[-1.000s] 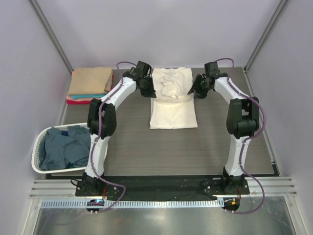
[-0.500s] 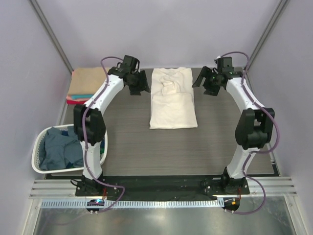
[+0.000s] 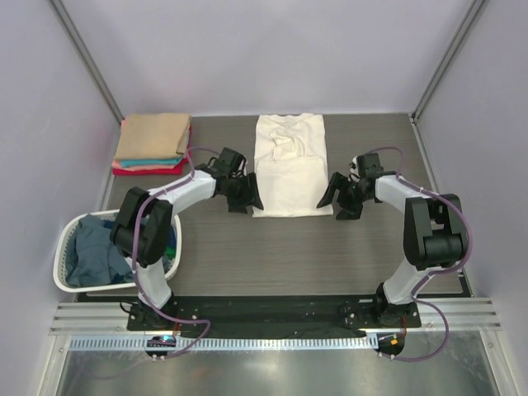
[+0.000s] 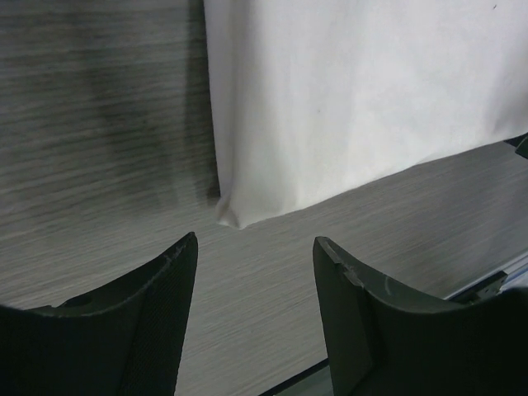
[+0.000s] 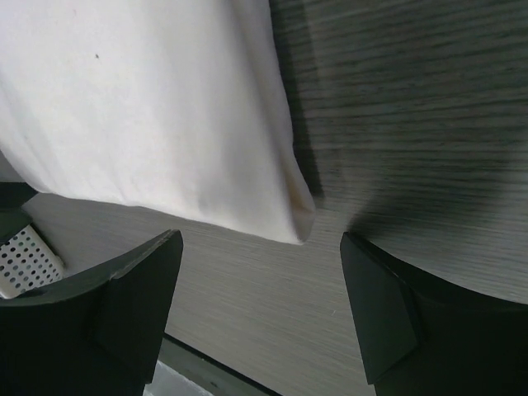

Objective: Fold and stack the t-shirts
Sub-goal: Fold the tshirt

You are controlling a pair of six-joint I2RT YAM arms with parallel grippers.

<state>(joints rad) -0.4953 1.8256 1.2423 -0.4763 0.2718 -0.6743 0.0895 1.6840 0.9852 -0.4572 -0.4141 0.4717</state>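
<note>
The cream-white t-shirt (image 3: 289,165) lies flat in the middle of the table, sides folded in to a long strip. My left gripper (image 3: 248,199) is open just left of its near left corner (image 4: 233,216), empty, above the table. My right gripper (image 3: 333,203) is open just right of its near right corner (image 5: 299,224), empty. A folded stack sits at the far left: a tan shirt (image 3: 152,135) on top, teal (image 3: 148,162) and red (image 3: 140,171) under it. Dusty-blue cloth (image 3: 106,252) lies crumpled in the basket.
The white slatted laundry basket (image 3: 69,233) stands at the near left edge, beside my left arm. Grey walls close the table at the back and sides. A metal rail runs along the near edge (image 3: 272,313).
Both grippers have drawn back from the shirt's middle to its near corners. The sleeves stay folded in on the shirt.
</note>
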